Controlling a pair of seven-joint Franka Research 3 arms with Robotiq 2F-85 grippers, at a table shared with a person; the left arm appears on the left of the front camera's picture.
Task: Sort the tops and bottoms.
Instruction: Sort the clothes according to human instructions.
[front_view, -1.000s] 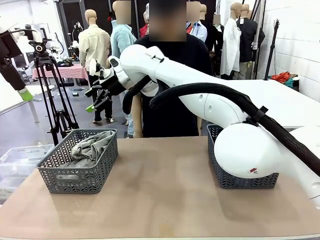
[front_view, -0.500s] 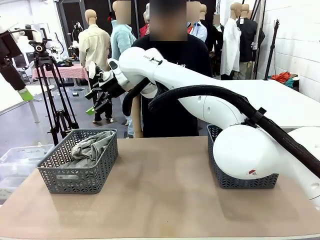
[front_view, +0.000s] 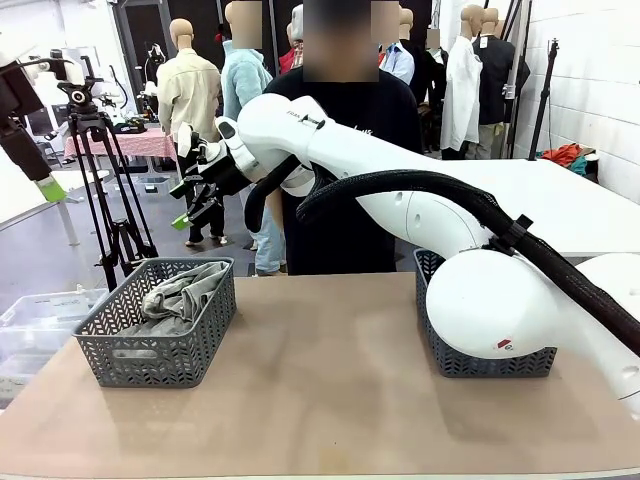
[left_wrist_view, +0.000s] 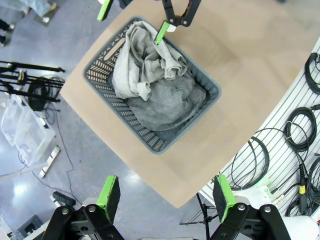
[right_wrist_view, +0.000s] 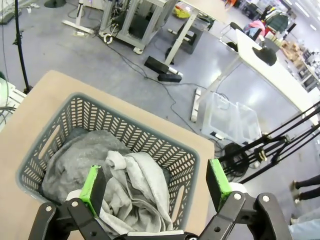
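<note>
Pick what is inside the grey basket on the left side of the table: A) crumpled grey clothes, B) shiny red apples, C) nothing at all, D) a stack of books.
A: in the front view the grey basket holds crumpled grey clothes, and the left wrist view looks straight down on the same soft grey heap filling it.

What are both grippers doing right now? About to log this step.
Left gripper: open, empty, high above the grey basket.
Right gripper: open, empty, over the grey garments.
</note>
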